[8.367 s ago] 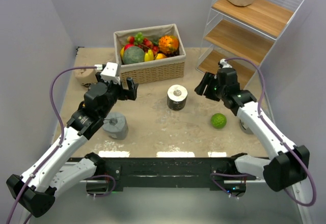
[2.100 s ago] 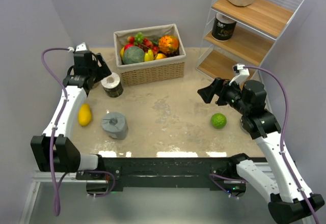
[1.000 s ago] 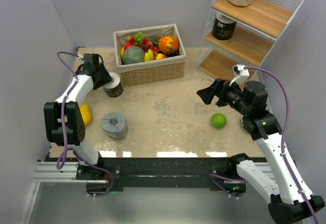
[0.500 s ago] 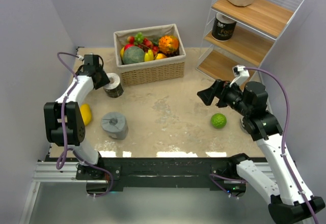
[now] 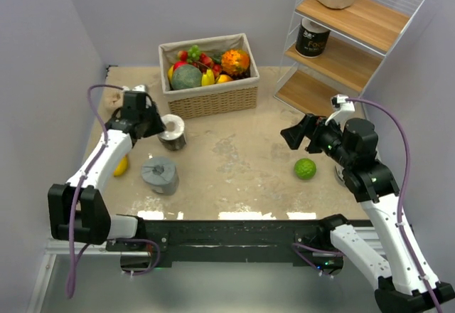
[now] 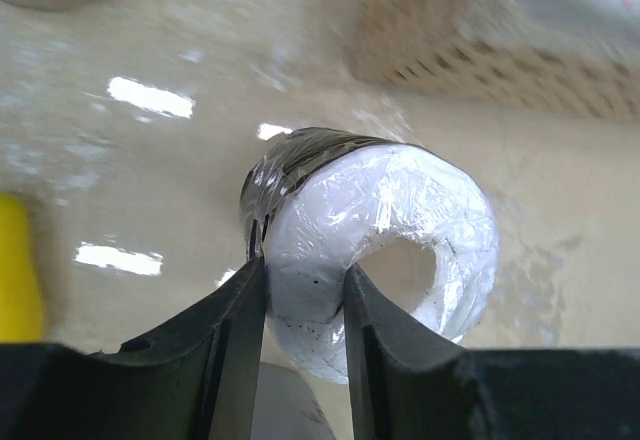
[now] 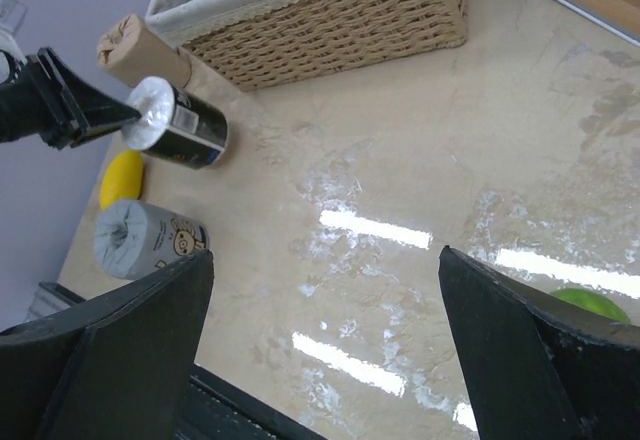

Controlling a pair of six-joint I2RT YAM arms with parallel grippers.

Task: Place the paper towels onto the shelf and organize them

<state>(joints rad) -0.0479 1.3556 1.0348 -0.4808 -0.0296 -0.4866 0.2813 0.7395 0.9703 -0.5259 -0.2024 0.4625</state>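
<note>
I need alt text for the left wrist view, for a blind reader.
The left end effector is shut on the white end of a black paper towel roll, close up against a glossy beige table. A blurred wicker basket is upper right, a yellow fruit at the left edge.

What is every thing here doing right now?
Left gripper: shut on the black wrapped paper towel roll, tilted.
Right gripper: open, empty.
Second black roll: upright on the middle board of the white wire shelf.
Grey wrapped roll: upright on the table.
Kraft tan roll: upright on the table.
Woven wicker basket: full of fruit.
Green lime: loose on the table.
</note>
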